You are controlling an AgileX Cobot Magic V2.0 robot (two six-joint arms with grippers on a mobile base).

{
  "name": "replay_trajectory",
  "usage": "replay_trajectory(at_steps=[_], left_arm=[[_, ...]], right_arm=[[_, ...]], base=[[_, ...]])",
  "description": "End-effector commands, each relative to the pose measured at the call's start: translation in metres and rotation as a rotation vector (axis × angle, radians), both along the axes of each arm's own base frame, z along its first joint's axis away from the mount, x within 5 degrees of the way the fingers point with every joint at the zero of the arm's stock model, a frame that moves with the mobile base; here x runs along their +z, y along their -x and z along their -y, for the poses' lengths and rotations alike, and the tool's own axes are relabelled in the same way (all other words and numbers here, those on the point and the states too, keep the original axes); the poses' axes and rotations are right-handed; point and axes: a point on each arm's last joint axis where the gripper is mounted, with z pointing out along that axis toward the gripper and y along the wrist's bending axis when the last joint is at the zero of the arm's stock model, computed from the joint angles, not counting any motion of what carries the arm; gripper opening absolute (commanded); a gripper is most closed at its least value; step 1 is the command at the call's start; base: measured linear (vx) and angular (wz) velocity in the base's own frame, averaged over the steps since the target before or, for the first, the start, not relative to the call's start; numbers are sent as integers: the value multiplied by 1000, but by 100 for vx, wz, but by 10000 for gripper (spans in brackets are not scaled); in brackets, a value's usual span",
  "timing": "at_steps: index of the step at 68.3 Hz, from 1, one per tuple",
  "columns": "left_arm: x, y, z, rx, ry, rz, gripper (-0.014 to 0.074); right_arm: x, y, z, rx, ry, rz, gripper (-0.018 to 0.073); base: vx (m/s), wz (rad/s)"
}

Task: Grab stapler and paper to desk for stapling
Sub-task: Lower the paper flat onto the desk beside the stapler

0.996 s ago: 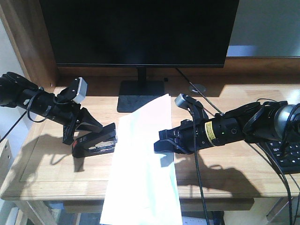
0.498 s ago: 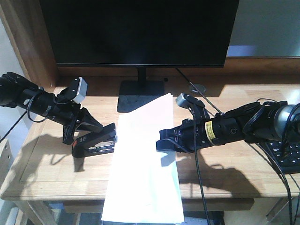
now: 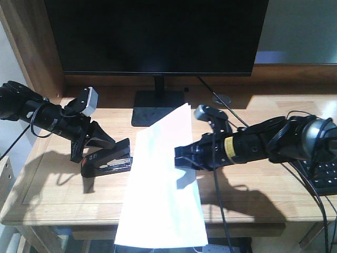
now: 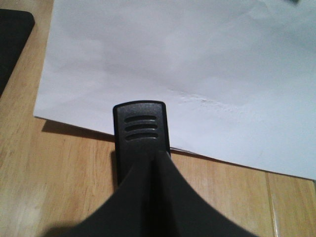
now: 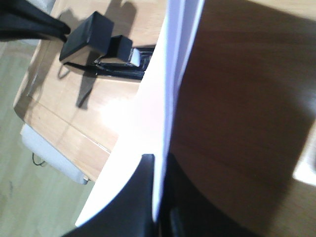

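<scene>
The black stapler (image 3: 108, 161) with its orange-red end tab rests on the desk (image 3: 52, 195) at the left, its upper arm tilted up. My left gripper (image 3: 111, 143) is shut on that arm; in the left wrist view the closed fingertips (image 4: 153, 155) meet just behind the stapler's ribbed end (image 4: 141, 123). The large white paper (image 3: 163, 190) runs from the monitor foot past the desk's front edge. My right gripper (image 3: 180, 158) is shut on the sheet's right edge, which sits between its fingers (image 5: 157, 207). The right wrist view also shows the stapler (image 5: 113, 54).
A big dark monitor (image 3: 158, 37) stands at the back on a square foot (image 3: 158, 108). A keyboard (image 3: 324, 174) lies at the far right, with cables and a round grommet (image 3: 222, 98) behind the right arm. A wooden wall panel (image 3: 31, 47) borders the desk's left side.
My right gripper has shifted slightly left with the paper, and the sheet's near end has swung a little. The left gripper and stapler have not moved.
</scene>
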Motion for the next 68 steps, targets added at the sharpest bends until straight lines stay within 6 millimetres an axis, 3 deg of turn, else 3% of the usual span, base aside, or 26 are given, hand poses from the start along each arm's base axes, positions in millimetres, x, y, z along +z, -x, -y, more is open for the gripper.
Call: replay_trajectory(at_steps=[1,25,68], left_arm=[[35,0,5,-2,64,61,-6],[35,0,5,-2,64,61,-6],[35,0,5,-2,64,61,-6]], right_arm=[[25,-2,-7,-9,-33,83,-1],[20,-6,-12,-21,-60,56,-1],[-2,-55,-32,-155,-212,11,-1]], base=[[0,0],[0,0],[0,0]])
